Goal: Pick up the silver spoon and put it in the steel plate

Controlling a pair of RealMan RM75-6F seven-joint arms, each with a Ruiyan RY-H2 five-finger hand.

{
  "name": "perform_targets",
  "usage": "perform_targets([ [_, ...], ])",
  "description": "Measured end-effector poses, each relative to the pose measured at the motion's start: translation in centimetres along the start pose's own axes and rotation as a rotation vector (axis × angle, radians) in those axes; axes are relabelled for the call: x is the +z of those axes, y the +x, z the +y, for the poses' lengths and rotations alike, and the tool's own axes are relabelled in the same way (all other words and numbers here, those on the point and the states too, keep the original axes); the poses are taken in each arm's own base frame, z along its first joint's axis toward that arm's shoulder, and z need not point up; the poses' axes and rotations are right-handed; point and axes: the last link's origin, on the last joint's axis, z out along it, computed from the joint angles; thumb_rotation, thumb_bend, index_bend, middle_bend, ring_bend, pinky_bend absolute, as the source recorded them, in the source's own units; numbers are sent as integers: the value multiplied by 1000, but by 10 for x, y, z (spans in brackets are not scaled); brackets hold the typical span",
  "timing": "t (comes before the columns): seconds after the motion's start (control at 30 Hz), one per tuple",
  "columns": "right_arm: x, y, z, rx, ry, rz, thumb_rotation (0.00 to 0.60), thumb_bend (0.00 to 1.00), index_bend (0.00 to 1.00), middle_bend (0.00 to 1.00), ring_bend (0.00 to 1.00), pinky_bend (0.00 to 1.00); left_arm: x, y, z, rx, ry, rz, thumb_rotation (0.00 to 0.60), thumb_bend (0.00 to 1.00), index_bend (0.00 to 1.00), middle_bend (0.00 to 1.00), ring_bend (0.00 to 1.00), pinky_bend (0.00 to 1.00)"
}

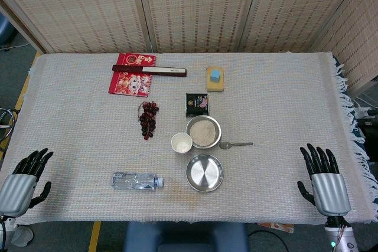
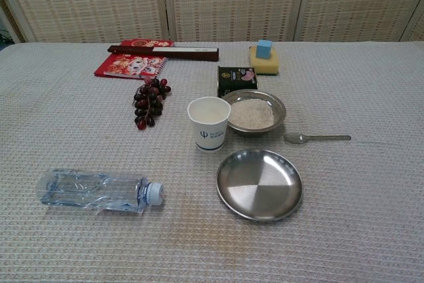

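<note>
Spoon (image 2: 317, 138) is sitting flat on the cloth, bowl end pointing at 9 o'clock, handle out toward 3. It's just beside the bowl of powder (image 2: 252, 112), down at about that bowl's 4 o'clock, and the steel plate (image 2: 259, 184) is near it, off the spoon's 7 o'clock. Nothing's been picked up yet.

Both hands are parked at the near edge of the table. Right hand (image 1: 323, 179) is over at the near right corner, fingers straight and fanned apart, holding nothing. Left hand (image 1: 24, 179) is the same deal on the near left corner, fingers spread, empty. Neither shows up in the chest view, so that's all from the head cam.

What I'd worry about:

- A thin spoon lying flat on a textured woven tablecloth (image 2: 371, 230) gives very little to get under. Big fingers will probably push it around or snag the weave instead of pinching it.
- If it skids toward 9 o'clock it bumps the powder bowl, and a knock there could tip powder out.
- The paper cup (image 2: 209, 123) stands just beside that bowl at its 9 o'clock and looks light, so a wide sweep could take it down too.
- Going for the handle end at 3 o'clock looks safest to me, well clear of the bowl.
- The plate is shallow, so a drop from height could bounce the spoon out.
</note>
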Motion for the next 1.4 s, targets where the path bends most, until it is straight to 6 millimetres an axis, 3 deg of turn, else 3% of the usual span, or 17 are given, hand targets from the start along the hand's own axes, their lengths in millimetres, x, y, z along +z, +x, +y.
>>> perform_targets([
  [0.27, 24, -14, -18, -1, 79, -44, 600, 215, 166, 0, 0, 0, 3, -2, 0, -2, 8, -15, 600, 472, 0, 0, 0, 144],
  [0.37, 45, -25, -30, -16, 135, -78, 600, 224, 211, 0, 0, 0, 4, -2, 1, -1, 3, -21, 600, 472, 0, 0, 0, 145],
  [0.53, 90, -53, -61, -43, 221, -137, 600, 281, 415, 0, 0, 0, 3, -1, 1, -5, 0, -22, 600, 472, 0, 0, 0, 147],
  [0.6, 102, -62, -70, -56, 234, -137, 600, 291, 451, 2, 0, 0, 2, 0, 1, -6, -2, -15, 600, 471, 0, 0, 0, 149],
  [0.8, 134, -86, -94, -113, 241, -115, 600, 294, 461, 8, 0, 0, 0, 1, -3, -7, 4, -8, 600, 459, 0, 0, 0, 155],
  [1.0, 157, -100, -104, -143, 206, -140, 600, 295, 460, 9, 0, 0, -2, 2, -7, -10, 17, -8, 600, 460, 0, 0, 0, 156],
  [1.4, 175, -112, -118, -124, 202, -179, 600, 313, 504, 27, 0, 0, -1, 0, -9, -14, 30, -22, 600, 454, 0, 0, 0, 155],
])
